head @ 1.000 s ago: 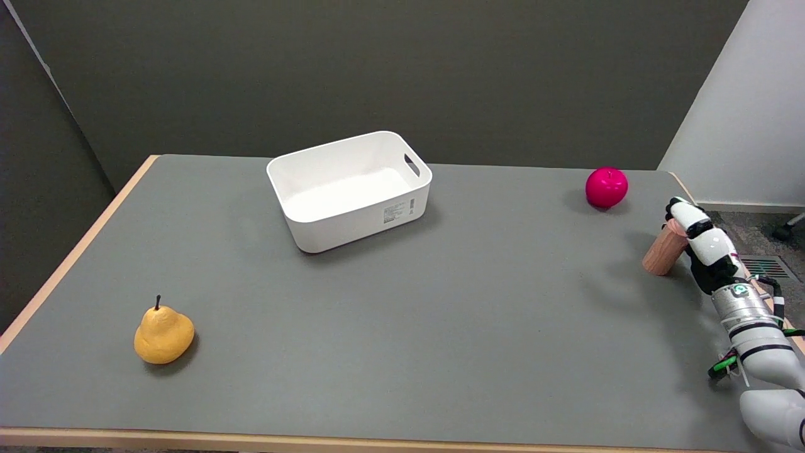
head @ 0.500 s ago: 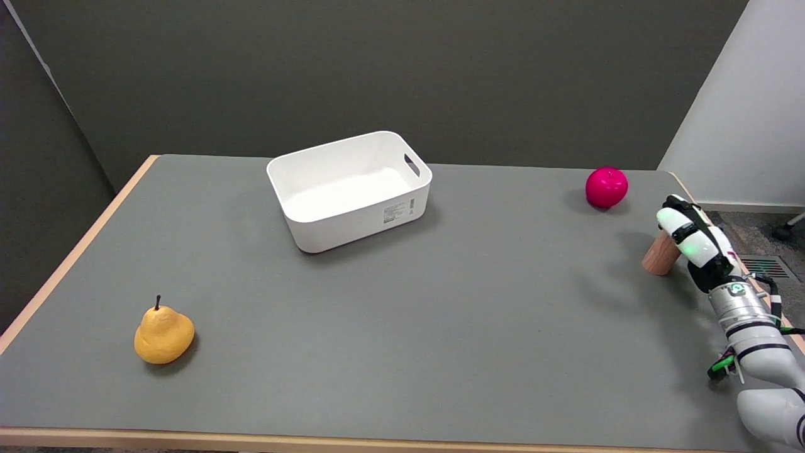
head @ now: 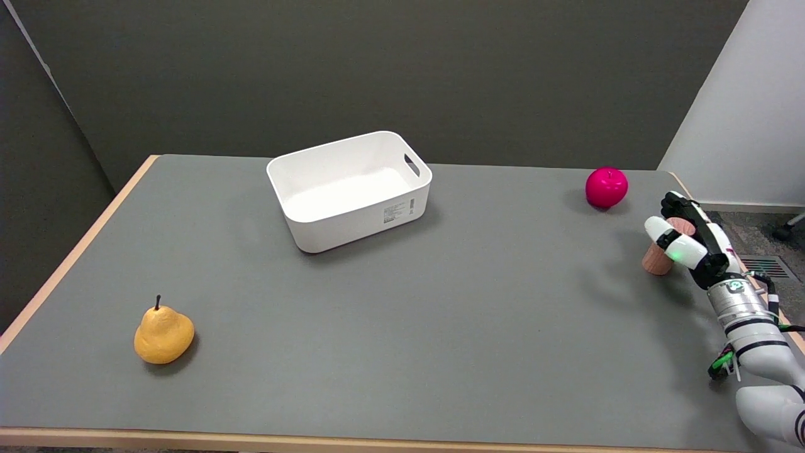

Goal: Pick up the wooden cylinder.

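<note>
The wooden cylinder (head: 656, 260) stands near the table's right edge, its base on the grey tabletop. My right hand (head: 687, 241) wraps its upper half. The thumb (head: 670, 243) lies across the cylinder's front and the other fingers (head: 679, 206) curl behind its top. Only the cylinder's base and a bit of its top rim show past the hand.
A magenta apple (head: 606, 187) sits just behind the cylinder. A white bin (head: 352, 217) stands at the back centre and a yellow pear (head: 163, 335) at the near left. The table's right edge (head: 751, 277) runs close under my wrist.
My hand has swung from beside the cylinder to around it. The thumb has come across its front. The cylinder stays in its place on the table.
</note>
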